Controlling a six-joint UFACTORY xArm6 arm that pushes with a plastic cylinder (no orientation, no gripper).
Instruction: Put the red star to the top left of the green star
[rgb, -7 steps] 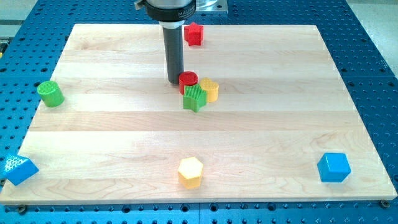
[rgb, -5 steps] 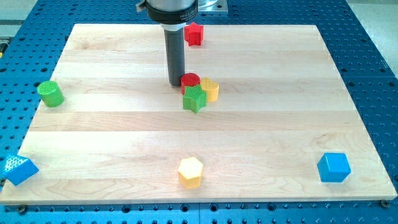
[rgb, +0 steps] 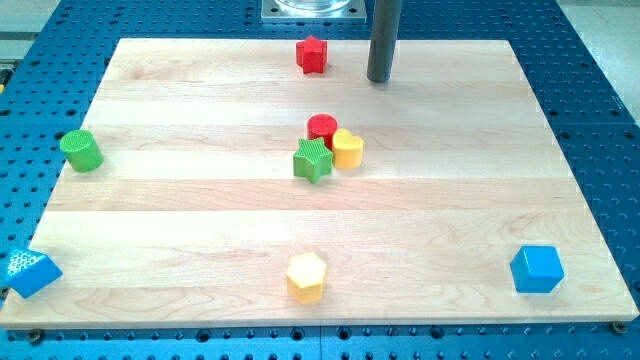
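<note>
My tip (rgb: 379, 80) is resting near the view's top of the bench (rgb: 180, 210), right of centre, touching no block. There is no pincer on this rod, so nothing is being clenched or released; the rod is simply standing upright with its dark lower end against the wood.

The red star (rgb: 312, 54) is sitting close to the bench's top edge, to the view's left of my tip and a little higher in the view, with a clear strip of wood showing between them. The green star (rgb: 313, 160) is lying near the middle of the bench, well below the red star and almost straight under it in the view. A red cylinder (rgb: 322, 127) is pressing against the green star's upper right, and a yellow heart-shaped block (rgb: 347, 149) is touching both of them on the view's right.

A green cylinder (rgb: 80, 150) is standing near the left edge. A blue block (rgb: 31, 272) is lying at the bottom left corner, partly over the edge. A yellow hexagonal block (rgb: 306, 276) is sitting near the bottom edge, and a blue cube (rgb: 537, 268) is sitting at the bottom right.
</note>
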